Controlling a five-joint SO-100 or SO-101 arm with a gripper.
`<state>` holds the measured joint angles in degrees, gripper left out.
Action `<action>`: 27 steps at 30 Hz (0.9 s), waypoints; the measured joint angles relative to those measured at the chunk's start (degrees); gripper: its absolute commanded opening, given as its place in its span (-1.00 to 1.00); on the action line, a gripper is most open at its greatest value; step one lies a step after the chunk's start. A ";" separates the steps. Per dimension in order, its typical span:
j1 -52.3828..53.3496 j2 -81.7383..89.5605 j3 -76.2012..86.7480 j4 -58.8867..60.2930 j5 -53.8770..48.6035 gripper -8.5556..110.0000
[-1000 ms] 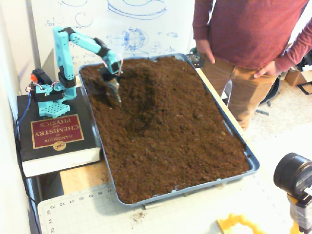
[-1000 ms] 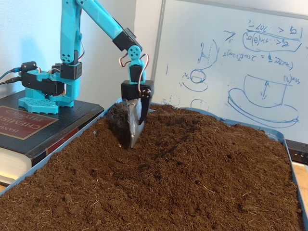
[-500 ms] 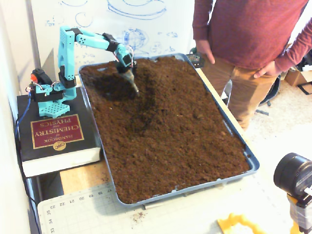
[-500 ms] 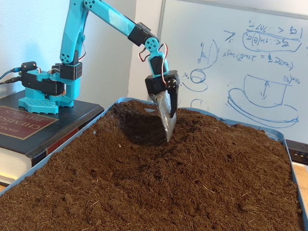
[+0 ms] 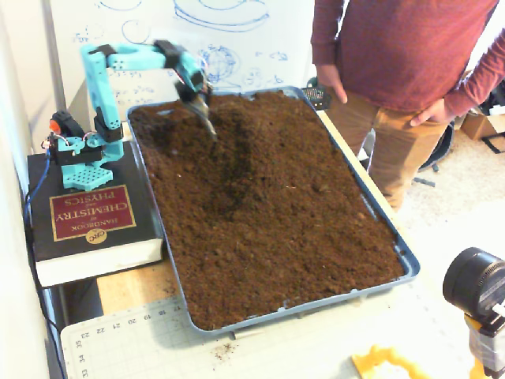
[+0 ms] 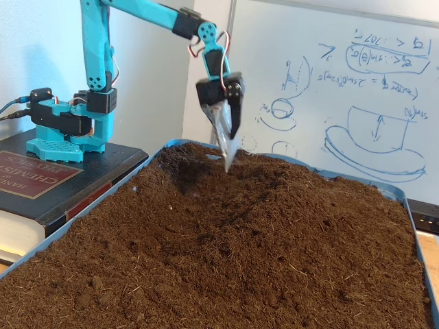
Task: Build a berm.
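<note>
Overhead, the turquoise plastic arm's gripper (image 5: 210,125) hangs point-down over the far left part of the blue tray (image 5: 406,260) of loose dark-brown soil — its fingers appear closed on a clear pointed scoop (image 6: 228,147). Its tip is just above the soil beside a dark trough (image 5: 241,162); the berm (image 6: 288,188) of crumbly soil rises alongside.

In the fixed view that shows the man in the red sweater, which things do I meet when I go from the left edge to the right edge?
Chemistry handbook with the arm's base on it → tray of soil, with the gripper over its far left part → man in the red sweater → black camera at the near right.
</note>
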<state>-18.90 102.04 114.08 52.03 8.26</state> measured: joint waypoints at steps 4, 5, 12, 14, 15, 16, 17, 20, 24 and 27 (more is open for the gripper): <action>-2.20 4.57 0.35 3.34 6.06 -0.85; -3.25 4.83 1.05 3.60 7.29 -0.85; -11.60 -1.58 5.80 3.78 10.11 -0.85; -12.66 -4.75 5.80 3.78 10.11 -0.85; -12.92 -6.33 5.80 3.78 10.11 -0.85; -13.10 -7.73 5.80 3.69 10.11 -0.85; -13.18 -9.14 5.80 3.16 10.11 -0.85; -13.27 -13.54 6.50 -0.53 10.11 -0.85; -13.10 -21.01 6.59 -8.35 10.11 -0.85; -12.66 -24.43 6.50 -14.85 10.11 -0.85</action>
<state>-31.55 77.61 120.59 37.18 18.37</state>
